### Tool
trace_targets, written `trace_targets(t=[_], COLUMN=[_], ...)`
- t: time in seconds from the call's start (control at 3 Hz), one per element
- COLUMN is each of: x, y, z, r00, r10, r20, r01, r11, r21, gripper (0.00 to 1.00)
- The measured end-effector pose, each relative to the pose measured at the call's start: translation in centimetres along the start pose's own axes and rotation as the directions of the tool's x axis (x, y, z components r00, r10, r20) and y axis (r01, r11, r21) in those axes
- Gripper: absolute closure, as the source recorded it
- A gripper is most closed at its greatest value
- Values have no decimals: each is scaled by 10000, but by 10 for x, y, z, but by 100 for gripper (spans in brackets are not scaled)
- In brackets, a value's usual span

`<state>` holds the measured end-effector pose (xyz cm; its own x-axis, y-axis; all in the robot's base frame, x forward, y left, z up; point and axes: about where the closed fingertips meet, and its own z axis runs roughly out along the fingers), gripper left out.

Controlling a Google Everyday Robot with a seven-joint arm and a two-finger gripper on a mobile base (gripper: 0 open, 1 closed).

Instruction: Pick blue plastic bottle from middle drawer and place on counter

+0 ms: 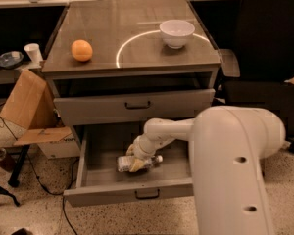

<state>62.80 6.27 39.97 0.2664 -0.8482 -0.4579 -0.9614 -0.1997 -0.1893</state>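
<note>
Slippage threatens: tool (pixel 136 161) rests on blue plastic bottle (pixel 123 164) in middle drawer (pixel 127 193), below the front edge of the counter (pixel 137 45). Whether it has clamped I cannot tell, so lifting may drop it.

**Orange and bowl share grey counter above open drawer**

Seen from the front, the glossy grey-brown counter (pixel 137 18) carries two things. An orange (pixel 82 50) sits toward nine o'clock, near the left edge. A white bowl (pixel 177 33) stands upright toward two o'clock, on the far arc of a thin white ring (pixel 125 45) marked on the top. The two are well apart. Below, the middle drawer (pixel 103 148) is pulled out, and the blue plastic bottle (pixel 123 163) lies on its side on the tray toward six o'clock. The robot's gripper (pixel 136 161) is down on the bottle.
</note>
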Motion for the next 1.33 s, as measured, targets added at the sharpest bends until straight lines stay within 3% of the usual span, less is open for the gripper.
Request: trace_targets(t=[0.67,1.0,1.33], x=[22,-17,-55], y=[19,-8,-41], z=[-84,-168,-228], r00=[9950,9948,9935], r10=[834,480,177], r20=[550,898,1121], r01=[-876,-593,-342], r11=[9930,9901,9885], r21=[796,1273,1473], gripper=[100,100,100])
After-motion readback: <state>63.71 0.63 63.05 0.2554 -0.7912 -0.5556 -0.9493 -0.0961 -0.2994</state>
